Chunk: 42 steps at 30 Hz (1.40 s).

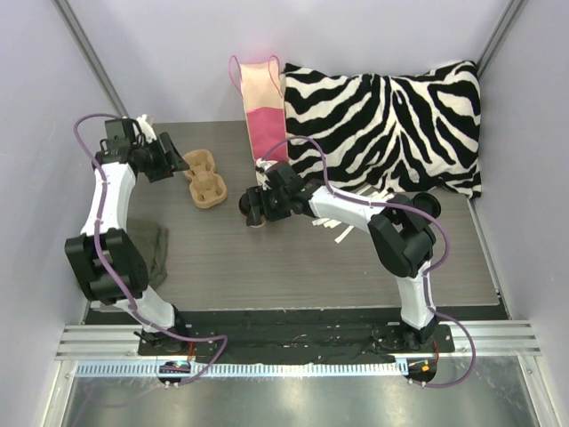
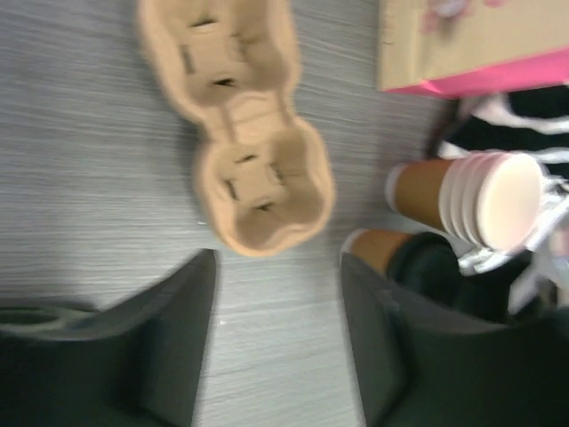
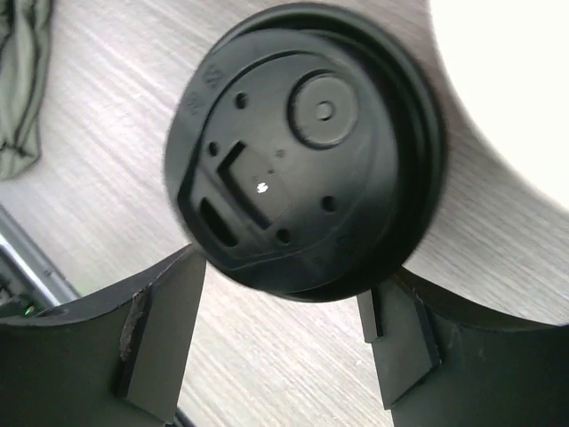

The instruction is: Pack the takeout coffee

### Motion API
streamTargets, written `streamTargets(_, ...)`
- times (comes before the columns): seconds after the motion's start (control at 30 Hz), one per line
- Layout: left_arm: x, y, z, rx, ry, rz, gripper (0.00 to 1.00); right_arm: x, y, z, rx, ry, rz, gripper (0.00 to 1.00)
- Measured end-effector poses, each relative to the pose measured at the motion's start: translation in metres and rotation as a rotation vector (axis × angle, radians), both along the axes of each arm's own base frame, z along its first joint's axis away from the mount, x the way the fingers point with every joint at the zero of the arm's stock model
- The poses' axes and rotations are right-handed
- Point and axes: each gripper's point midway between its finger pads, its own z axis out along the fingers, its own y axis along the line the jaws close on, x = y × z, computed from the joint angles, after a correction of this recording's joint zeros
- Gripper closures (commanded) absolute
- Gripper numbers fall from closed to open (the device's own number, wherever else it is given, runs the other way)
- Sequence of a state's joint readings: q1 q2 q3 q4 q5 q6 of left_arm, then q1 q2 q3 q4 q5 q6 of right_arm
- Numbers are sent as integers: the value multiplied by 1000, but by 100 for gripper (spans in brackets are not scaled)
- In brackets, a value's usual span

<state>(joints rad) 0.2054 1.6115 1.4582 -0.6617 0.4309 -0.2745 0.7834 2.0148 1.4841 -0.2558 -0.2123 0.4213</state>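
A kraft-brown cup with several cream-white cups point(image 2: 484, 196) nested in it stands upright by the pink bag. A second brown cup point(image 2: 373, 247) stands beside it, wearing a round black lid point(image 3: 302, 151). My right gripper point(image 3: 284, 307) is open, its fingers straddling the lid's lower edge; in the top view point(image 1: 251, 206) it covers most of the cups. My left gripper point(image 2: 277, 267) is open and empty above the table, just short of the tan pulp cup carrier point(image 2: 236, 133), which also shows in the top view point(image 1: 204, 181).
A cream and pink paper bag point(image 1: 264, 102) stands upright at the back middle. A zebra-print pillow point(image 1: 391, 120) fills the back right. A green cloth point(image 1: 158, 253) lies near the left arm. White strips point(image 1: 333, 233) lie under the right arm.
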Motion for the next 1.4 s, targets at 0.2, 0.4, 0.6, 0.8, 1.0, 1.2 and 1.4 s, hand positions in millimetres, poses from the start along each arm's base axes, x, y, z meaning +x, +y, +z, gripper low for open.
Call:
streamTargets(0.2,13,17,-36,54,108,48,61,-18,0,8,27,51,86,25)
streamTargets(0.4,27,19,-61,97,170,58,64,-42,-10,52,99,57,195,25)
streamTargets(0.6,34,4,-79,129,202,29,68,-46,-24,79,153,44,220,25)
streamTargets(0.8,39,-6,-102,157,236,6,70,-36,-37,76,154,62,191,25)
streamTargets(1.0,42,-1,-117,186,258,12,69,-35,-40,76,160,68,189,25)
streamTargets(1.2,49,2,-116,212,236,8,65,-37,-39,77,167,76,196,25)
streamTargets(1.4,54,5,-113,231,217,8,65,-38,-38,77,171,80,199,25)
